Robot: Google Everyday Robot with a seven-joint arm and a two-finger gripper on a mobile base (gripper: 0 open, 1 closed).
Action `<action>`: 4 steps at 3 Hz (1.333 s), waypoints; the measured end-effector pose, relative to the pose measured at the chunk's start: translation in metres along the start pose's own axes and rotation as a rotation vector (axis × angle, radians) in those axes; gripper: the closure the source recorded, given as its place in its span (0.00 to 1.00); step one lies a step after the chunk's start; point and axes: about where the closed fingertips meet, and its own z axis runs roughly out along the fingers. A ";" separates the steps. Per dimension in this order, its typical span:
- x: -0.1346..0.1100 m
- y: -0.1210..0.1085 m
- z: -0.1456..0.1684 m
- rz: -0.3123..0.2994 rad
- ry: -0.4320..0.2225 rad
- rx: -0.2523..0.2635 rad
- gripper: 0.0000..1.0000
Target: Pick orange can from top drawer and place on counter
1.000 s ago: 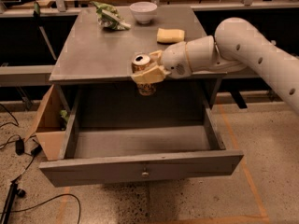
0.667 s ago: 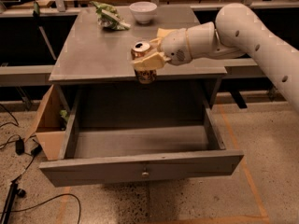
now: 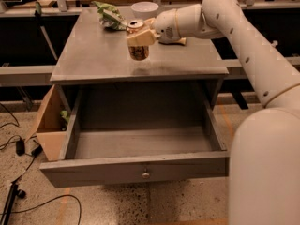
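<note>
orange can (image 3: 138,45) gripped by gripper (image 3: 139,37) above counter (image 3: 93,55)

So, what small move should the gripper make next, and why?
Probably lower straight down. The gripper holds the orange can upright, apparently a little above the counter, with bare surface beneath it. The top drawer stands open with nothing visible inside, so only the setting down seems to remain.

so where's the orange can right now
In the camera view the orange can is clamped in the gripper over the middle of the counter, in front of the white bowl and behind the open top drawer.
</note>
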 end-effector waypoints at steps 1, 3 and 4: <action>0.000 -0.024 0.033 0.015 0.012 0.007 0.82; 0.021 -0.043 0.074 0.026 0.035 0.020 0.36; 0.020 -0.043 0.074 0.026 0.035 0.020 0.13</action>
